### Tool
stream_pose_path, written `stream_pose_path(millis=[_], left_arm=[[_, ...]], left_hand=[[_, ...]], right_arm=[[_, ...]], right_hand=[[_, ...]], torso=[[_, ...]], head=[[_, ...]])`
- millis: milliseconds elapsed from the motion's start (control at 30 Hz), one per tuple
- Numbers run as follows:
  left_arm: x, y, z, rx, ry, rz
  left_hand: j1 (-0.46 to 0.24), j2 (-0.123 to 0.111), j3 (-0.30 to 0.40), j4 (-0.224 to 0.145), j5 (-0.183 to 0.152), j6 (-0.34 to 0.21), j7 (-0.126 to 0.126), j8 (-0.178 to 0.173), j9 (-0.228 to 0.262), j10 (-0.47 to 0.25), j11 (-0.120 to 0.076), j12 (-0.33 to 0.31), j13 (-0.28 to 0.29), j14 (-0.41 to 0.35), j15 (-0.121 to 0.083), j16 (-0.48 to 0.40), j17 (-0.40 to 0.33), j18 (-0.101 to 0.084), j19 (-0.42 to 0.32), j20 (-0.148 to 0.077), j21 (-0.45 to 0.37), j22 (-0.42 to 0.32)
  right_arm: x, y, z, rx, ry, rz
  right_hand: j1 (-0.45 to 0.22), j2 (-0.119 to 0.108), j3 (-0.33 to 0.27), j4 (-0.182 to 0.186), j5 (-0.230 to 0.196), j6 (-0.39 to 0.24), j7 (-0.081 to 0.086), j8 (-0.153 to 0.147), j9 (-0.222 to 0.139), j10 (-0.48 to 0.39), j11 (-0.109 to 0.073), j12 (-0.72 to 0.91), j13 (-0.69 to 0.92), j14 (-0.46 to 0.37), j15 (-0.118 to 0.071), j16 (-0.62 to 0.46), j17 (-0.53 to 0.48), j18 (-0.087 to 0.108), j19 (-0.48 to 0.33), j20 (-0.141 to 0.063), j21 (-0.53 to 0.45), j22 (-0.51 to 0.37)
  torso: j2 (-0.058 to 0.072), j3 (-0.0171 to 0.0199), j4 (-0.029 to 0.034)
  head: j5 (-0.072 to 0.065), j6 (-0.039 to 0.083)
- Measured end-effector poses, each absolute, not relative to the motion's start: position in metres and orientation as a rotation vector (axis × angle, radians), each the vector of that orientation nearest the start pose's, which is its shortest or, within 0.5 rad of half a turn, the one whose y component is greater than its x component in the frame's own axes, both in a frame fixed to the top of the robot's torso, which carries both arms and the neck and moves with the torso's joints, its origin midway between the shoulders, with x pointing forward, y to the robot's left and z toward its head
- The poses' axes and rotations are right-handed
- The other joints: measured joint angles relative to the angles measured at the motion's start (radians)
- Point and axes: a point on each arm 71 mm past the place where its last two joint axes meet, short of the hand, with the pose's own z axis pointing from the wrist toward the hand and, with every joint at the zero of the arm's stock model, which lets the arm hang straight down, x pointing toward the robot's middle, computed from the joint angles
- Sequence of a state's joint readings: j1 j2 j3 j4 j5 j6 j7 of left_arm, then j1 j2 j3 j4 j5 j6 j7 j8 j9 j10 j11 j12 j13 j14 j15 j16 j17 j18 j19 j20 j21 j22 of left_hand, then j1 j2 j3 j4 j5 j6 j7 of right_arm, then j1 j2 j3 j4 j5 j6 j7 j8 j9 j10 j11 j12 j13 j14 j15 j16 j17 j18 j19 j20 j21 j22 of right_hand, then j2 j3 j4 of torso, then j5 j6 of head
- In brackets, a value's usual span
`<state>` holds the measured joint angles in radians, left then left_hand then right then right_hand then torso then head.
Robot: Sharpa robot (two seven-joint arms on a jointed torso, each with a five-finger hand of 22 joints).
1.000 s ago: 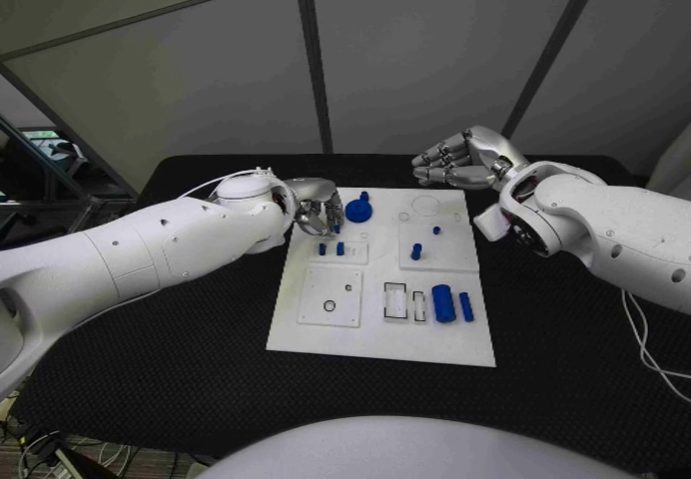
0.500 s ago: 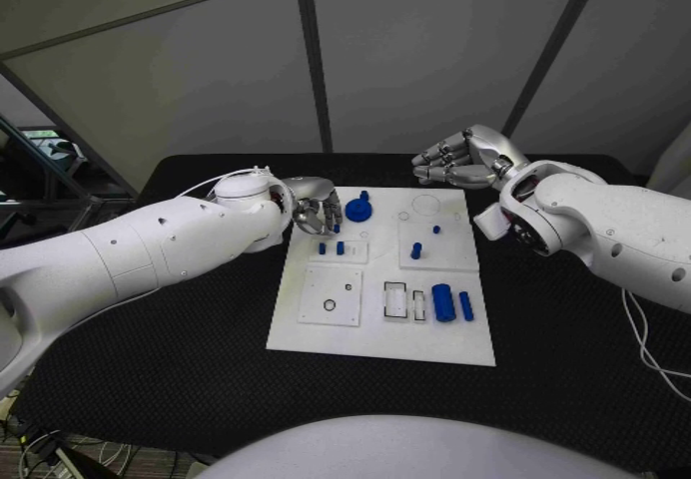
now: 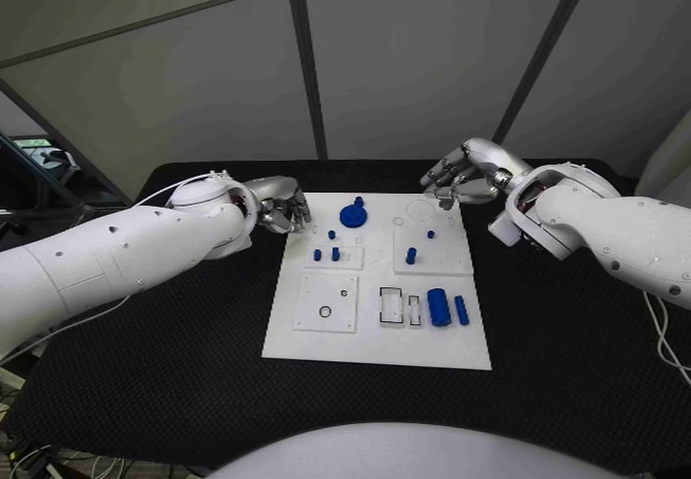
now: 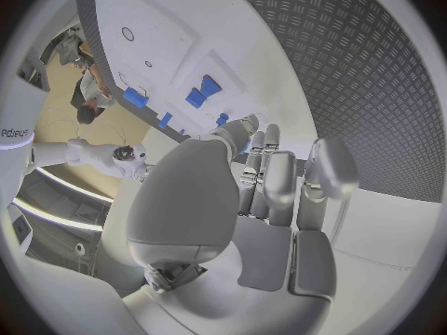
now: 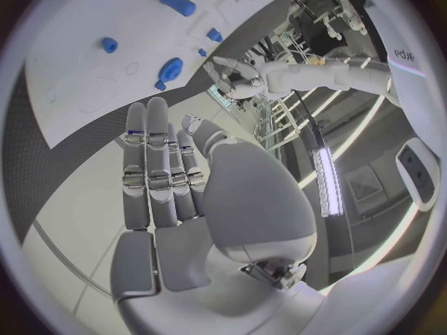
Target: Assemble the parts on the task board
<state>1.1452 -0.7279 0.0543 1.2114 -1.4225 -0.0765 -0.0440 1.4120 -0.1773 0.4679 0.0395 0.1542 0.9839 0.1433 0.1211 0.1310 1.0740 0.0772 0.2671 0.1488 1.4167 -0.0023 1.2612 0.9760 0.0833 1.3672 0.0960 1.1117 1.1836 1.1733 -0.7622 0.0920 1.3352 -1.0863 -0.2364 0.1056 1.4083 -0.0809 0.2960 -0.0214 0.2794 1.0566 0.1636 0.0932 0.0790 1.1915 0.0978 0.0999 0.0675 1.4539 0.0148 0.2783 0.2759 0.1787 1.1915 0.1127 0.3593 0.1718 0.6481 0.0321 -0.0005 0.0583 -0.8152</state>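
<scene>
The white task board [image 3: 325, 344] lies mid-table. At its far end stands a round blue knob part [image 3: 352, 212], with small blue pegs [image 3: 335, 254] nearer me and two more pegs [image 3: 412, 255] to their right. A thick blue cylinder [image 3: 437, 306] and a thin one [image 3: 461, 309] lie at the near right. My left hand [image 3: 284, 212] hovers at the board's far-left edge, fingers loosely bent, thumb apart, holding nothing [image 4: 270, 193]. My right hand [image 3: 461, 175] hangs over the far-right corner, fingers straight and side by side, empty [image 5: 186, 193].
Black textured table [image 3: 144, 369] surrounds the board on all sides. Rectangular and round recesses [image 3: 394, 304] mark the board's near half. The right wrist view shows the knob part [image 5: 170, 71] and a cylinder [image 5: 177, 1] beyond the fingers.
The camera has shifted a little. My left hand has drawn back from beside the blue knob to the board's left edge. The right hand's fingers now point down more.
</scene>
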Motion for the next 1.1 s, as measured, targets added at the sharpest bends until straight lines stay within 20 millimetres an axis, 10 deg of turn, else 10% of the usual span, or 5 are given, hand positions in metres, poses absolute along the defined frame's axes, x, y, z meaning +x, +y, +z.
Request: stream_pose_path(millis=[33,133,167,633,1100], left_arm=[[0.535,0.238,-0.213,0.054,1.864,-0.564],[0.533,0.254,-0.206,-0.072,1.826,-0.634],[0.532,0.257,-0.204,-0.115,1.815,-0.663],[0.504,0.263,-0.182,-0.671,1.599,-1.232],[0.485,0.249,-0.182,-0.977,1.480,-1.493]], left_hand=[[0.000,0.000,0.000,0.000,0.000,0.005,0.002,0.000,-0.001,0.000,0.000,-0.005,-0.004,-0.041,0.001,-0.071,-0.103,0.051,-0.043,0.001,-0.092,-0.072],[-0.012,-0.001,0.004,0.004,0.000,0.015,0.005,0.000,-0.006,0.010,0.009,-0.008,-0.012,-0.144,0.002,-0.268,-0.355,0.062,-0.156,0.004,-0.353,-0.272],[-0.012,-0.001,0.004,0.004,0.000,0.020,0.004,0.000,-0.008,0.019,0.008,-0.008,-0.013,-0.160,0.002,-0.304,-0.396,0.117,-0.174,0.004,-0.402,-0.310],[-0.025,0.012,-0.024,0.007,-0.004,0.049,0.007,0.007,-0.013,0.065,0.003,0.004,-0.005,-0.200,0.006,-0.367,-0.450,0.118,-0.201,0.008,-0.508,-0.384],[-0.049,0.006,-0.054,0.021,-0.004,0.049,0.007,0.007,-0.018,0.065,0.003,0.004,-0.004,-0.203,0.009,-0.370,-0.454,0.118,-0.201,0.008,-0.529,-0.399]], right_arm=[[0.527,-0.212,-0.164,0.121,1.646,0.916],[0.525,-0.212,-0.165,0.008,1.656,0.823],[0.524,-0.211,-0.166,-0.024,1.658,0.798],[0.509,-0.204,-0.183,-0.321,1.629,0.540],[0.500,-0.193,-0.207,-0.387,1.655,0.500]], right_hand=[[0.004,0.004,-0.005,-0.001,-0.004,0.007,-0.007,0.000,0.000,0.009,-0.005,0.000,0.000,0.006,-0.006,0.039,0.024,0.000,0.019,-0.012,0.029,0.017],[0.005,0.005,-0.009,-0.004,-0.009,0.016,-0.016,-0.001,-0.002,0.026,-0.013,-0.008,-0.001,0.013,-0.017,0.211,0.116,0.000,0.052,-0.035,0.120,0.075],[0.005,0.005,-0.009,-0.004,-0.009,0.016,-0.016,-0.005,-0.003,0.029,-0.015,-0.013,-0.001,0.013,-0.017,0.258,0.140,0.000,0.055,-0.038,0.143,0.091],[-0.035,-0.027,0.028,0.018,-0.024,0.006,-0.010,-0.024,-0.009,-0.006,-0.010,-0.035,-0.002,0.013,-0.017,0.763,0.593,0.000,0.024,-0.032,0.338,0.234],[-0.038,-0.044,0.046,0.019,-0.030,-0.011,-0.006,-0.024,-0.009,-0.034,-0.003,-0.035,-0.002,0.011,-0.011,0.945,0.777,0.000,0.026,-0.023,0.481,0.380]], torso=[[0.000,-0.0002,0.0006],[0.000,-0.0009,0.0007],[-0.001,-0.0011,0.0007],[0.000,-0.0022,-0.0007],[0.000,-0.0012,0.0003]], head=[[-0.007,0.005],[-0.022,0.017],[-0.026,0.019],[-0.086,0.047],[-0.083,0.039]])
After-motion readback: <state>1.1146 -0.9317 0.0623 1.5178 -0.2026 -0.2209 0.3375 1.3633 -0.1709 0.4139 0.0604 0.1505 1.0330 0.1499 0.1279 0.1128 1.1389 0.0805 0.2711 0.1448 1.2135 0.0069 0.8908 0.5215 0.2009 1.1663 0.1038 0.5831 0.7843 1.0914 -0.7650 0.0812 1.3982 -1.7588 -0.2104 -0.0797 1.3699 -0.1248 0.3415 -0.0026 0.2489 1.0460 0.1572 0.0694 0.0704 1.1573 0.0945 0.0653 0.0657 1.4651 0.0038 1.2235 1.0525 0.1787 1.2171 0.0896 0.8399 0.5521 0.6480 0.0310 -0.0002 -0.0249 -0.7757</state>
